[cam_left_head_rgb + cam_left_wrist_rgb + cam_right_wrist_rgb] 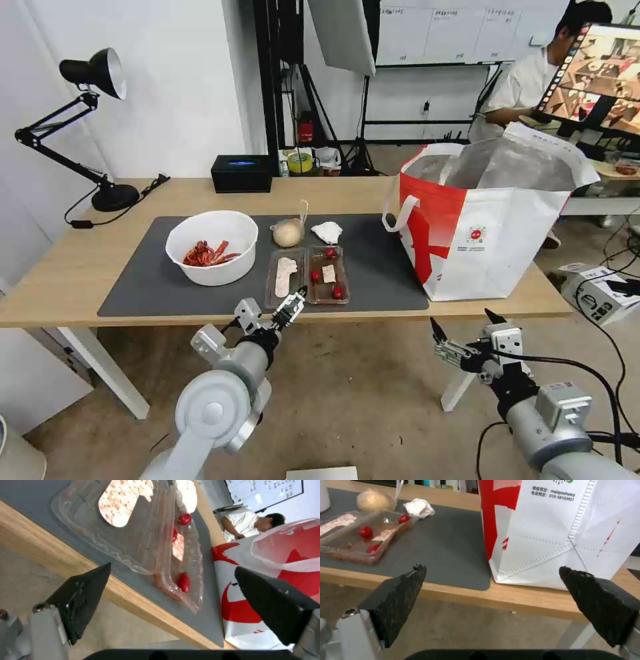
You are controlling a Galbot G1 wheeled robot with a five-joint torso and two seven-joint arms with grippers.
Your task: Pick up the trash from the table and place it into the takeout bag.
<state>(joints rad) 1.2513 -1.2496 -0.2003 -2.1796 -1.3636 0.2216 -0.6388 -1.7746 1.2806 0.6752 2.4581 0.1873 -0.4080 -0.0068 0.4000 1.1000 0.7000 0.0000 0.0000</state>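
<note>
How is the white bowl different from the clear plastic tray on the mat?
The white bowl is round, deep and opaque; the clear plastic tray is flat, rectangular, see-through and hinged open in two halves. The bowl holds red shells; the tray holds small red pieces and pale scraps. The left gripper is open at the tray's near edge, away from the bowl. Both rest on the dark mat.

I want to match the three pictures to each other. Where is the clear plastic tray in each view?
Head view: the tray lies open on the mat, between the bowl and the bag, just beyond the left claw.
Left wrist view: the tray is close, beyond the claw's fingers.
Right wrist view: the tray is at the picture's left edge.
Shared landmark: the bag.
</note>
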